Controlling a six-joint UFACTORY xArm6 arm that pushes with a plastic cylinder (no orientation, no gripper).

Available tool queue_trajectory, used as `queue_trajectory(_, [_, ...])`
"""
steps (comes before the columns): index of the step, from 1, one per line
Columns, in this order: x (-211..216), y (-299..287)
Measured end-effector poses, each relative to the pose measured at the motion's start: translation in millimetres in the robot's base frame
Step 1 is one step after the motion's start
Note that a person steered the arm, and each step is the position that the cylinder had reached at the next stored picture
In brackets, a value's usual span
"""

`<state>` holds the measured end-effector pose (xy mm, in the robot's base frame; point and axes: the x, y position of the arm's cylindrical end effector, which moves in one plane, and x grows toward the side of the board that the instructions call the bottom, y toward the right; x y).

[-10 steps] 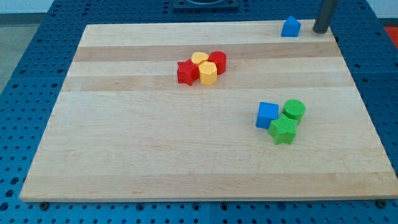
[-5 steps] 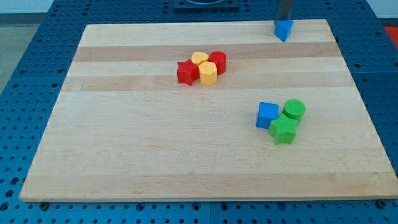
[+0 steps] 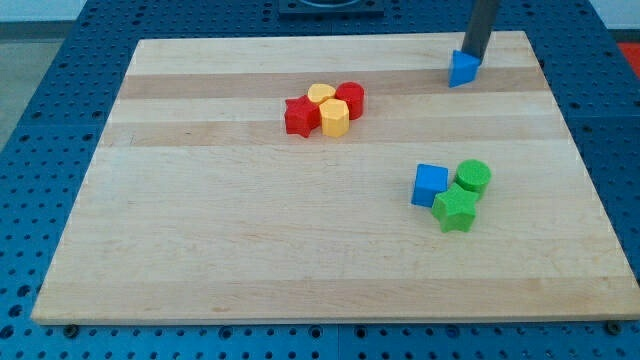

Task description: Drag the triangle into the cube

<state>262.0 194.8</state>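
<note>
Starting at the left of the pale wooden board, we see a tight cluster toward the far middle: a red star-shaped block, then a yellow rounded block and a yellow hexagonal block, and a red cylinder block, all touching one another. Moving right, nearer to us, sits the small blue cube, pressed against a green star-shaped block and a green cylinder block on its right side.

Farther right and at the far edge lies the blue triangle block, well apart from the cube. We carry no pincer at all, only a dark rod, so there is nothing to open or close; our tip rests against the triangle's far right side, touching it.

We judge the push toward the cube to be barely begun. The risk is in the contact: our tip meets the triangle off-centre, near a sloped face, so the block could spin and slip away sideways, leaving us to slide past it. A line aimed too far right would also drive the triangle into the green cylinder rather than the cube, scattering that group.
</note>
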Motion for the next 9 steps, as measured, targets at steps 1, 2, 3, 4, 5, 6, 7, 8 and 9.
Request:
queue_trajectory(1, [3,-15])
queue_trajectory(2, [3,-31])
queue_trajectory(3, [21,-32])
queue_trajectory(4, [47,-32])
queue_trajectory(5, [60,-42])
queue_trajectory(6, [60,-57])
queue_trajectory(7, [68,-69])
queue_trajectory(8, [88,-69])
queue_trajectory(9, [109,-70])
